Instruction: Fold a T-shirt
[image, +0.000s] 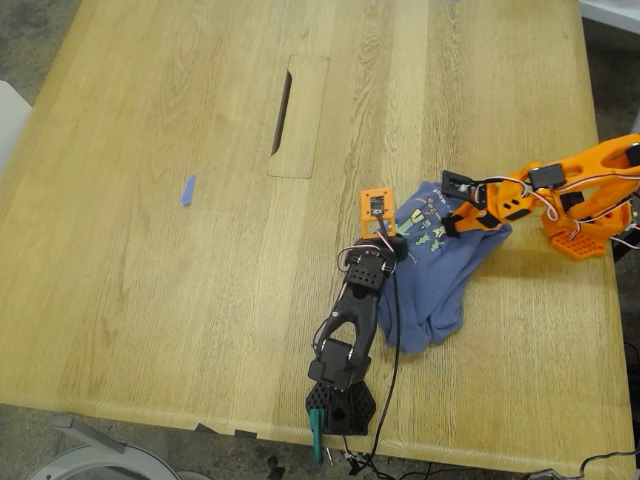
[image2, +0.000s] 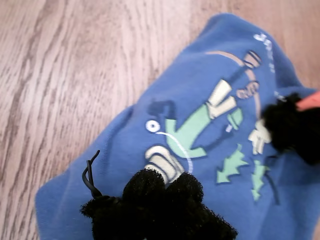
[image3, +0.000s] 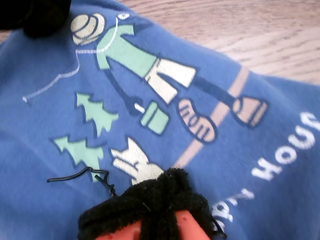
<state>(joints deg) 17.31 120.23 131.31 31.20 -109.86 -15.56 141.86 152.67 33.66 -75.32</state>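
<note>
On the bunched T-shirt (image: 440, 270) both tools rest, grip unclear; blue tape scrap (image: 187, 190) lies well apart.

You see a slate-blue T-shirt (image: 440, 275) printed with a mint-green and cream cartoon figure, green trees and white lettering. It lies on a pale oak-grain table (image: 150, 300), well apart from a small blue tape scrap (image: 187, 190).

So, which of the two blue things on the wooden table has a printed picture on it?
The crumpled slate-blue cotton T-shirt, with green and cream cartoon figures. The small blue tape scrap is plain and lies alone, far toward the exterior view's left.
</note>
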